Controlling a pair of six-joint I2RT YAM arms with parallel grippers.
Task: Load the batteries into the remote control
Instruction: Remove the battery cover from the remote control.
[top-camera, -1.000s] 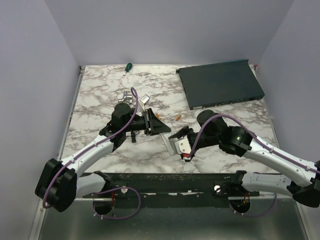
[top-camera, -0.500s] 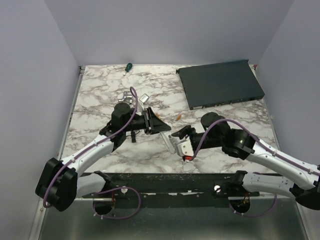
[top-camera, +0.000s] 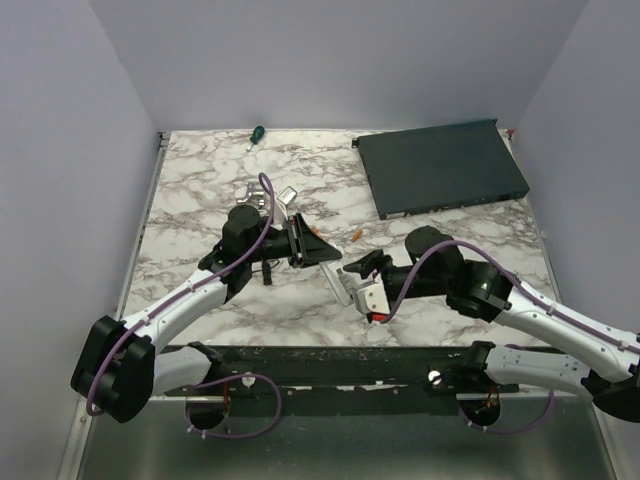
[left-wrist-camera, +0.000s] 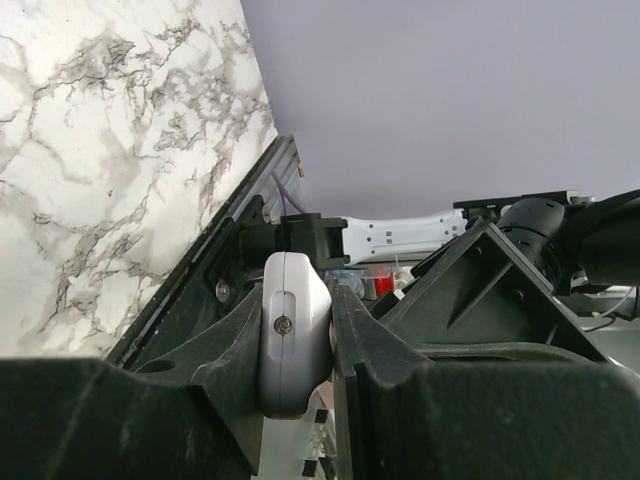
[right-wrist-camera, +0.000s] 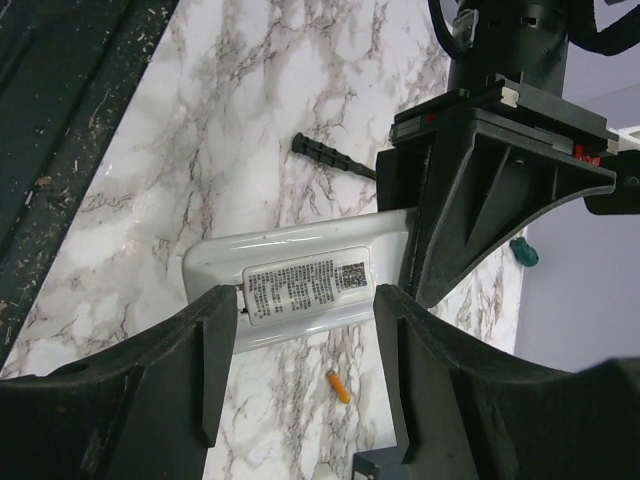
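Since the earlier frame the right arm has shifted slightly rightward. Top view: the remote control sits mid-table between both grippers; two batteries lie beyond. Left wrist: left gripper clamps the remote's white end. Right wrist: right gripper straddles its labelled back, contact apparently unclear.

White remote control, orange batteries, green-handled screwdriver, dark flat box, grey-veined white marble desk.

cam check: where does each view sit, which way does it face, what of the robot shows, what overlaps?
Top external: above and behind, facing down at the marble table; both arms show.
Left wrist: on the left hand, facing along its fingers clamping the remote control.
Right wrist: on the right hand, looking down at the remote control.
Shared: the remote control.
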